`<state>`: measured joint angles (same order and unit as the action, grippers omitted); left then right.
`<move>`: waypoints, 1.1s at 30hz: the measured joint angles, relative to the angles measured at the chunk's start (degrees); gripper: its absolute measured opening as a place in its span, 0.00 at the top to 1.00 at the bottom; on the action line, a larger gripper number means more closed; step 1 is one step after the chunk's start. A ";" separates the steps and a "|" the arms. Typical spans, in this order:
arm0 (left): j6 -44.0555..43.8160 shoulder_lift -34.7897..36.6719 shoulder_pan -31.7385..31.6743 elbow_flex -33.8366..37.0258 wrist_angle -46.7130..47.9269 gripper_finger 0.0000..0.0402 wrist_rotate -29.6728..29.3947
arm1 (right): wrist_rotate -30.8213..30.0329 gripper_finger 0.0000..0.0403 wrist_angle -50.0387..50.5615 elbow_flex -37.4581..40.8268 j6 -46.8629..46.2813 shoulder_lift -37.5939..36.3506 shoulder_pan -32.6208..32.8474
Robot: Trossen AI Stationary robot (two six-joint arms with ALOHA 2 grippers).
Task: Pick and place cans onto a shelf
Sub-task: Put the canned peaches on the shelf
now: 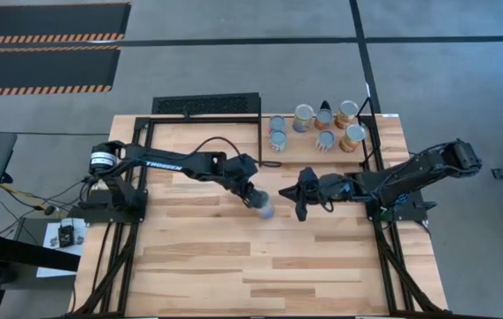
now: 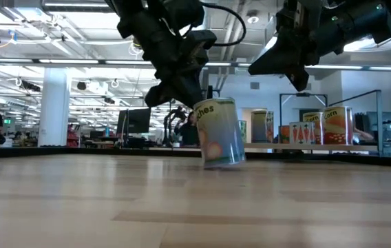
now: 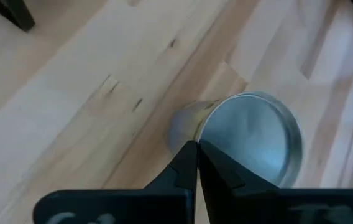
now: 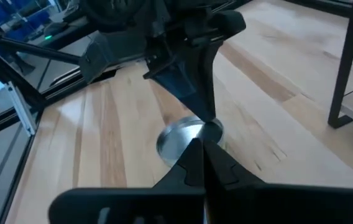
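Your left gripper (image 1: pixel 258 201), jaws closed on nothing, touches the rim of a tilted can (image 1: pixel 266 209) mid-table. Your right gripper (image 1: pixel 300 206), also closed and empty, hovers just beside it. Seven cans (image 1: pixel 303 118) stand on the shelf (image 1: pixel 300 152) beyond.

One can (image 2: pixel 220 132) tilts mid-table — seven cans (image 1: pixel 322 127) stand on the shelf (image 1: pixel 300 152).
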<state>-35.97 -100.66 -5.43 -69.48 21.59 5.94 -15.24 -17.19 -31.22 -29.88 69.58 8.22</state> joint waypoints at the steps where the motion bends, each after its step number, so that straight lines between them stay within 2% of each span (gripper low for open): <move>1: 0.00 0.00 0.00 0.00 -0.38 1.00 -0.37 | -0.23 0.99 0.00 0.00 -0.08 0.00 0.12; 7: 2.36 0.17 0.00 0.05 -0.86 1.00 2.21 | -0.35 0.99 0.01 0.00 -0.12 0.02 0.40; 23: 5.53 0.24 -0.42 0.07 -1.02 1.00 1.11 | -2.69 0.98 0.02 0.00 -0.08 0.02 0.38; 33: 6.85 0.28 -0.39 -1.95 -1.48 0.99 1.10 | -2.71 0.92 0.02 0.00 0.36 0.02 0.38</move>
<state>-29.12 -100.38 -5.82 -71.43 20.10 7.04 -17.95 -17.17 -31.22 -29.52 69.60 8.60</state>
